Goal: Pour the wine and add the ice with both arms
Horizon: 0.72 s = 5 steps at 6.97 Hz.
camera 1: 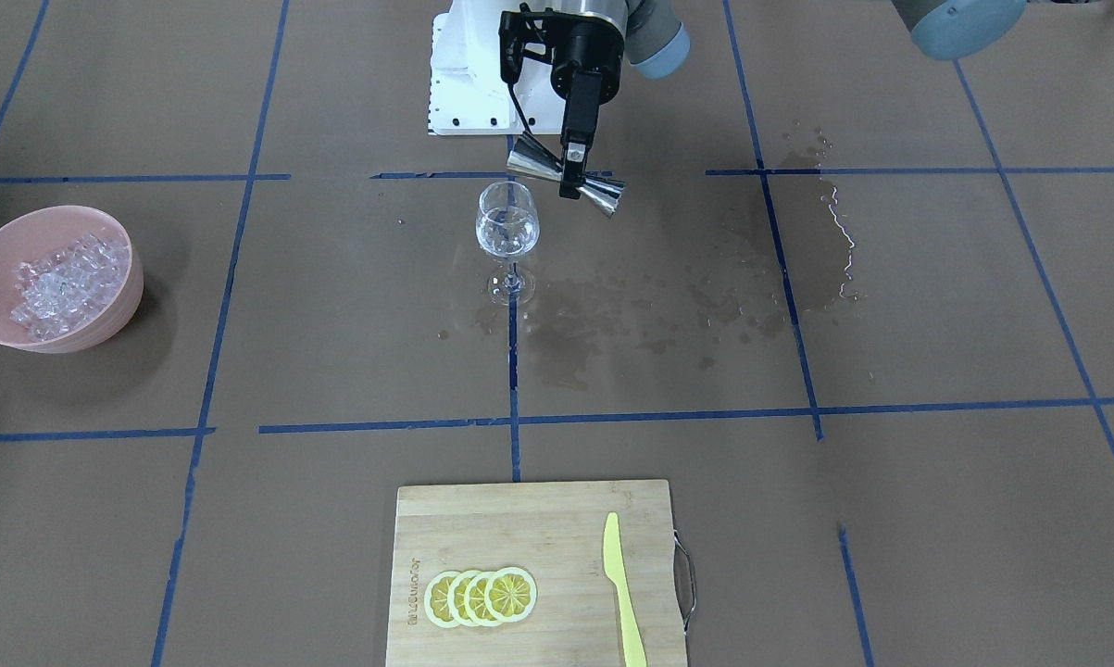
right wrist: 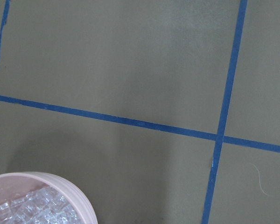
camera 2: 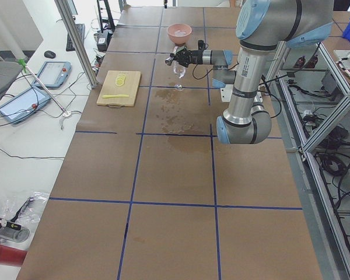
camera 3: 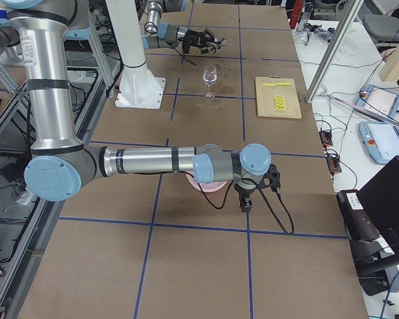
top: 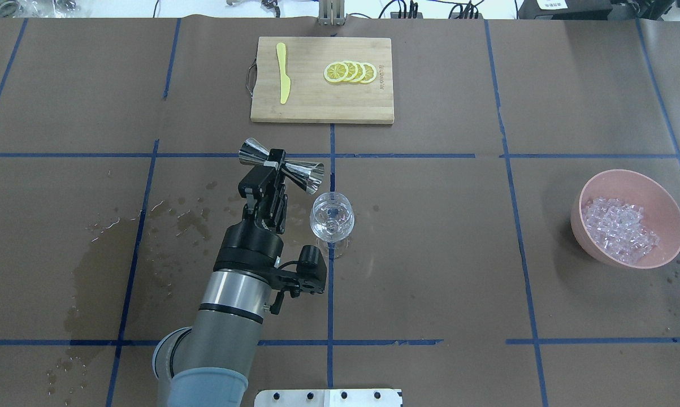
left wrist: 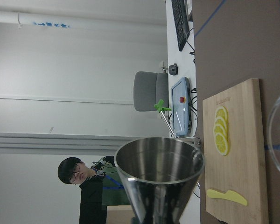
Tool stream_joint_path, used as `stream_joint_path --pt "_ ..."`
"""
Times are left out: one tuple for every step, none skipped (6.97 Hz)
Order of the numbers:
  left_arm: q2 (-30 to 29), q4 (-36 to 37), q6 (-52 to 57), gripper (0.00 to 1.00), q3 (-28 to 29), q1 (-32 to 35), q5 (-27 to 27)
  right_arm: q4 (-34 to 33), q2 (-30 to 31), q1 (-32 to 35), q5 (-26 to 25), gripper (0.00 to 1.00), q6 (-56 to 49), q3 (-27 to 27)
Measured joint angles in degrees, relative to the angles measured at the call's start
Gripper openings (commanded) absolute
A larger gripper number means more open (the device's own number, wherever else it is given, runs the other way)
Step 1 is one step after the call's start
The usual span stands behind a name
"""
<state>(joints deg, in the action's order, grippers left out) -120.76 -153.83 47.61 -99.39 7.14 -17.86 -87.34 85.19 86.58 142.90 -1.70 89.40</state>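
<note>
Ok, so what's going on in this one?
The left end effector grips a metal jigger, tipped sideways just beside the rim of the wine glass, which holds a little clear liquid. The right arm is over by the pink bowl of ice cubes. No ice seems to be in the glass yet. Wet patches mark the table.

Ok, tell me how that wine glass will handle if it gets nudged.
The wine glass probably tips easily: a wide bowl on a thin stem over a small foot. It looks like thin clear glass, so likely fragile. The wet patch lies by its foot, so it may slide; the jigger in the left gripper hangs close to its rim.
</note>
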Motion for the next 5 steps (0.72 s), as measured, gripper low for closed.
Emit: stream_joint_path --pt "1.5 -7.4 -1.4 0.00 0.0 1.1 -0.1 0.0 -0.1 0.0 0.0 1.00 0.0 0.0" --pt "4.1 -12.4 -6.1 0.00 0.0 1.9 -0.3 0.1 -0.2 0.0 0.0 1.00 0.0 0.1" --pt "8.1 -16.2 -13.9 0.00 0.0 2.3 -1.2 0.1 -0.3 0.0 0.0 1.00 0.0 0.3" --pt "13.9 -21.5 -22.2 0.00 0.0 2.7 -3.5 0.1 -0.5 0.0 0.0 1.00 0.0 0.9" --pt "20.7 -26.7 -29.7 0.00 0.1 3.3 -6.3 0.1 -0.5 0.1 -0.1 1.00 0.0 1.8"
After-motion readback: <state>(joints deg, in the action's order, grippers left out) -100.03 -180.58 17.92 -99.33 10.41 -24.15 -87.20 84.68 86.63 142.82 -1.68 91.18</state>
